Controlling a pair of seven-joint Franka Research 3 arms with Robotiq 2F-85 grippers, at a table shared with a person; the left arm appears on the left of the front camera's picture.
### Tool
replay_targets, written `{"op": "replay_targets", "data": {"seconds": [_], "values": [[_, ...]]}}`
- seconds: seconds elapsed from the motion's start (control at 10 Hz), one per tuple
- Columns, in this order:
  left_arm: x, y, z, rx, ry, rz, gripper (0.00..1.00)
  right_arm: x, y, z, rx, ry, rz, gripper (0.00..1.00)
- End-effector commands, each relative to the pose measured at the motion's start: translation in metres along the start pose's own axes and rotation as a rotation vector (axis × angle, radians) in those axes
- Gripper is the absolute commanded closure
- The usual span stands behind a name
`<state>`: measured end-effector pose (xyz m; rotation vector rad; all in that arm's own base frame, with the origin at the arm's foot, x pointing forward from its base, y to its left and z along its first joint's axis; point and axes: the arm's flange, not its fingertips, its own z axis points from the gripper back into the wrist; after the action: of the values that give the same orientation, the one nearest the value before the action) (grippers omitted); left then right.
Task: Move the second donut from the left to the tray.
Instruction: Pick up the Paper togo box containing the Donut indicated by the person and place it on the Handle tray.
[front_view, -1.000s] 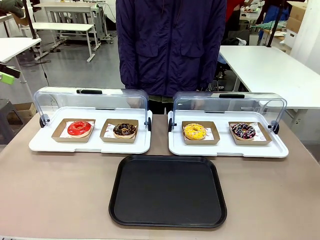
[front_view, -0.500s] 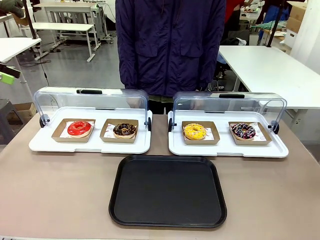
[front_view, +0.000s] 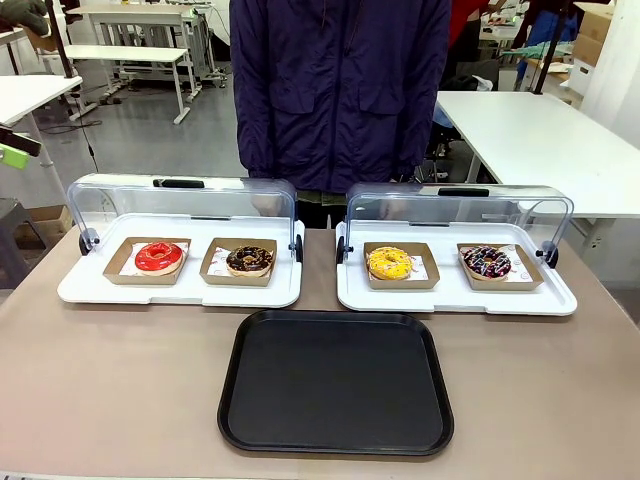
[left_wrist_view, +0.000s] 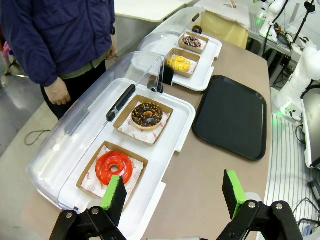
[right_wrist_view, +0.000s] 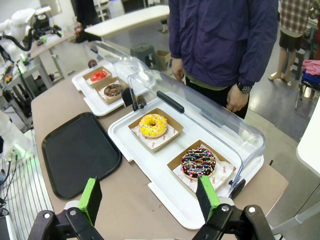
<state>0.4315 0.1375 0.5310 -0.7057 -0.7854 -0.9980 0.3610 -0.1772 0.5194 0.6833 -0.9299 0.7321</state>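
The second donut from the left (front_view: 249, 260) (left_wrist_view: 146, 114) (right_wrist_view: 113, 90) is dark chocolate with tan crumbs, in a brown cardboard holder on the left white display tray (front_view: 90, 288). The black tray (front_view: 336, 382) (left_wrist_view: 231, 115) (right_wrist_view: 79, 150) lies bare at the table's front middle. My left gripper (left_wrist_view: 173, 194) hangs open high over the table's left end, above the red donut (left_wrist_view: 114, 167). My right gripper (right_wrist_view: 149, 196) hangs open above the right end, near the sprinkled donut (right_wrist_view: 198, 162).
Both white display trays (front_view: 560, 298) have their clear lids (front_view: 185, 205) swung back. A yellow donut (front_view: 389, 263) and a sprinkled donut (front_view: 487, 262) sit on the right one. A person in a dark jacket (front_view: 340, 90) stands at the far edge, hands at their sides.
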Motion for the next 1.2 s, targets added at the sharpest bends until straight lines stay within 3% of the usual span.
{"op": "replay_targets", "data": {"seconds": [0.0, 1.1], "values": [[0.0013, -0.0008, 0.0007, -0.007, -0.016, -0.009, 0.00, 0.0026, -0.0031, -0.0013, 0.001, -0.031, 0.025, 0.00], [0.0013, -0.0008, 0.0007, -0.007, -0.016, -0.009, 0.00, 0.0026, -0.0031, -0.0013, 0.001, -0.031, 0.025, 0.00]]}}
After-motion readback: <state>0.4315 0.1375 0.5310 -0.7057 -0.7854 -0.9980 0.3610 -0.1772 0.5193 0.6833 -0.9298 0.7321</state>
